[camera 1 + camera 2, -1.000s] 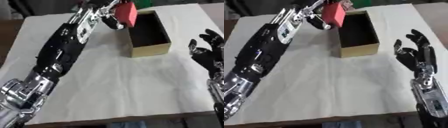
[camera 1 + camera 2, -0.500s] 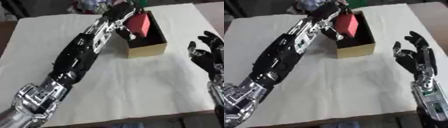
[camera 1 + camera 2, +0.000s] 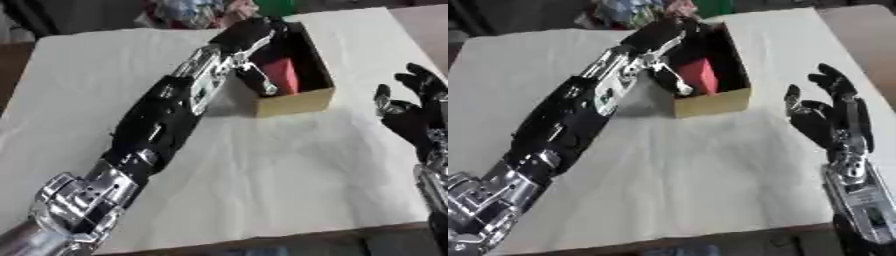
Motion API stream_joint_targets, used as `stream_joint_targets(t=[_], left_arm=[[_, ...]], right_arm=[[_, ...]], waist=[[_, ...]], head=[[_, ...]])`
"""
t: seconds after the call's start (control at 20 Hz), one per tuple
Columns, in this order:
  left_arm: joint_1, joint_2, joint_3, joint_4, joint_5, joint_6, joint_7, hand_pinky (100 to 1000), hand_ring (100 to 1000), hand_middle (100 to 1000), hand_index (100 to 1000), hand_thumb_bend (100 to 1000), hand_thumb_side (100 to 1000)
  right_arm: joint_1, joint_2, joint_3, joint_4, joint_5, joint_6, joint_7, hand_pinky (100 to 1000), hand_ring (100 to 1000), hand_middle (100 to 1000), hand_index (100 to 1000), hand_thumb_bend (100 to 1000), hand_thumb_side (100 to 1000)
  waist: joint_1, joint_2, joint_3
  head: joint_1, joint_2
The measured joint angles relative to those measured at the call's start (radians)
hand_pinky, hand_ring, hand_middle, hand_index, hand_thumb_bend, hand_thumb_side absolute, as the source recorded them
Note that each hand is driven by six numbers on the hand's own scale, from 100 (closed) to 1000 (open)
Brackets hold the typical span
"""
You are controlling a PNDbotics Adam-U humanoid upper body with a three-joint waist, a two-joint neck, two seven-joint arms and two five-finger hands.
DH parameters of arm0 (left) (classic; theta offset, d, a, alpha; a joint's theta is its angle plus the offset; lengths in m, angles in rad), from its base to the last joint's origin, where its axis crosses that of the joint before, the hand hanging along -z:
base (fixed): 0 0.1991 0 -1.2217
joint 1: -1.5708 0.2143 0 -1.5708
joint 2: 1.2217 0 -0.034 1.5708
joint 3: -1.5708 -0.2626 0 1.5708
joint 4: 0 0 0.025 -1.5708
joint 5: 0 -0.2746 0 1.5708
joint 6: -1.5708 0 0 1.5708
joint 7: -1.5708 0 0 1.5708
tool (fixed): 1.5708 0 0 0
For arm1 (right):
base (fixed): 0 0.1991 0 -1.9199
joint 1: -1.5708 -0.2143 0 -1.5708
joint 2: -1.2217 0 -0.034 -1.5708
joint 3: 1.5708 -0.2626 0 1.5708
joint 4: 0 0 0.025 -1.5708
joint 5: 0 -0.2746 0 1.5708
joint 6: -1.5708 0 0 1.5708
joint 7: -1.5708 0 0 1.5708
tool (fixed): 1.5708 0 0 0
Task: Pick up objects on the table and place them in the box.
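1. The left arm is reaching diagonally from the near-left corner of the tabletop [image 3: 289, 190] toward the box [image 3: 306, 97] near the far edge.
2. The left hand [image 3: 667, 42] is lying over the box's left wall, with its fingers [image 3: 677, 84] dipping inside.
3. The fingers are curling against the left face of the red block [image 3: 700, 75]; they are no longer gripping it.
4. The block is standing upright inside the box, toward the near end, against the dark interior.
5. The box is sitting open-topped, tan outside, its long axis running from near to far.
6. The right hand [image 3: 829, 115] is hovering released beside the right edge of the tabletop, fingers loosely curved and pointing level toward the far side, well apart from the box.
7. A white cloth is covering the tabletop.
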Motion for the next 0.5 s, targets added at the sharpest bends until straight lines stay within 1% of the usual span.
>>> stream_joint_targets(t=[0.1,0.15,0.2,0.25,0.4,0.5], left_arm=[[0.002,0.001,-0.002,-0.018,0.021,-0.003,-0.006,846,864,904,943,867,321],[0.004,0.003,-0.006,-0.028,0.035,-0.003,-0.008,839,856,891,937,837,282],[0.006,0.008,-0.006,-0.039,0.049,-0.002,-0.008,837,851,881,934,822,262],[0.007,0.017,-0.007,-0.053,0.062,0.000,-0.008,832,844,866,929,785,223],[0.017,0.044,-0.006,-0.107,0.105,0.014,0.000,815,817,826,916,701,156],[0.028,0.066,-0.005,-0.151,0.137,0.024,0.011,806,803,810,911,668,127]], right_arm=[[0.000,0.000,0.000,0.000,0.000,0.000,0.000,682,947,759,897,194,100],[0.001,0.000,0.000,0.000,0.000,0.000,0.000,682,947,759,897,194,100],[0.001,0.000,-0.001,0.000,0.001,0.000,-0.001,682,947,759,897,194,100],[0.001,0.000,-0.001,0.000,0.001,-0.001,-0.001,682,947,759,897,194,100],[0.006,0.000,-0.008,0.000,0.003,-0.002,-0.005,682,947,759,897,195,100],[0.011,0.000,-0.014,0.000,0.003,-0.002,-0.010,681,947,759,897,196,100]], waist=[[-0.001,-0.001,0.005],[-0.003,-0.002,0.010],[-0.005,-0.003,0.016],[-0.007,-0.005,0.023],[-0.013,-0.009,0.051],[-0.017,-0.012,0.075]], head=[[0.000,0.000],[0.000,0.000],[-0.001,0.000],[-0.001,0.000],[-0.011,0.000],[-0.020,0.001]])
